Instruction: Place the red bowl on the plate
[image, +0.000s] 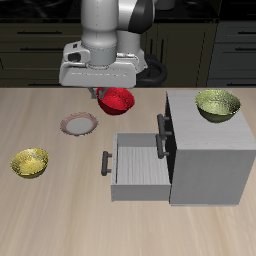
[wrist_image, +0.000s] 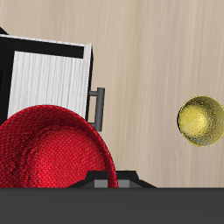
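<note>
The red bowl (image: 119, 100) hangs in the air, held at its rim by my gripper (image: 104, 93), which is shut on it. The bowl is tilted a little and sits above the table between the plate and the cabinet. The plate (image: 78, 124), pale in the centre with a pinkish-brown rim, lies flat on the table beside and a bit nearer the front than the bowl, apart from it. In the wrist view the red bowl (wrist_image: 52, 150) fills much of the frame close to my gripper (wrist_image: 107, 182). The plate is out of the wrist view.
A grey cabinet (image: 210, 150) stands beside the bowl with its drawer (image: 135, 165) pulled open; the drawer (wrist_image: 44, 74) also shows in the wrist view. One yellow-green bowl (image: 217, 104) sits on the cabinet top. Another (image: 29, 162) lies on the table near the front and shows in the wrist view (wrist_image: 201, 121).
</note>
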